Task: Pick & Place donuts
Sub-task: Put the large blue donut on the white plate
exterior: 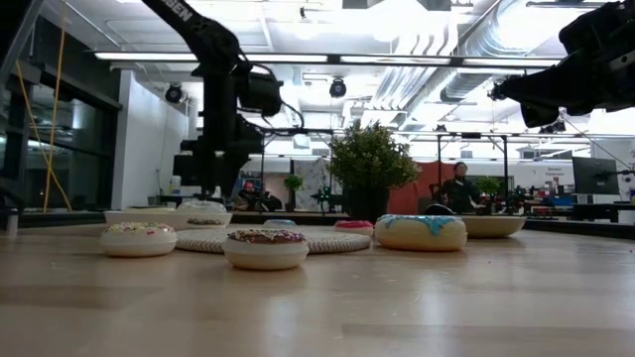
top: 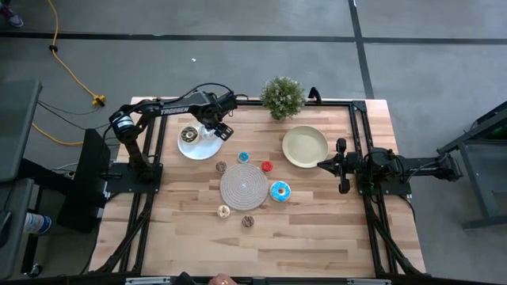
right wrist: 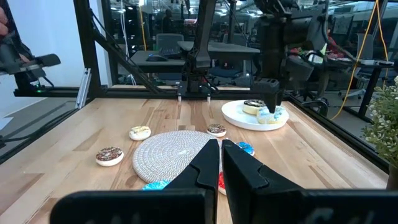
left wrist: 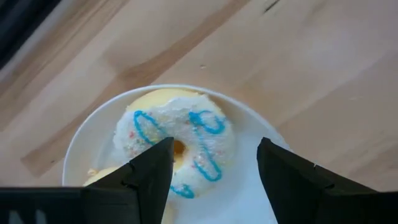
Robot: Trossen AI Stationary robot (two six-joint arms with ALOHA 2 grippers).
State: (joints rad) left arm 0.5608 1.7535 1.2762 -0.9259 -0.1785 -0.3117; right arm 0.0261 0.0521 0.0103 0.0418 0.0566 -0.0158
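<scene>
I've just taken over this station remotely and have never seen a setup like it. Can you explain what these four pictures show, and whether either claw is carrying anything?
Two dark robot arms work at a wooden table. One picture looks straight down, one sits level with the tabletop, and each arm has a camera on its wrist.

The left claw hangs open just above a white plate, straddling a white donut with blue icing lying there; a brown donut sits beside it on the plate. It holds nothing.

The right claw is shut and empty, waiting beside the yellow plate.

A round woven mat lies mid-table with loose donuts scattered around it, including a big blue donut and a red donut. A potted plant stands at the far edge.
</scene>
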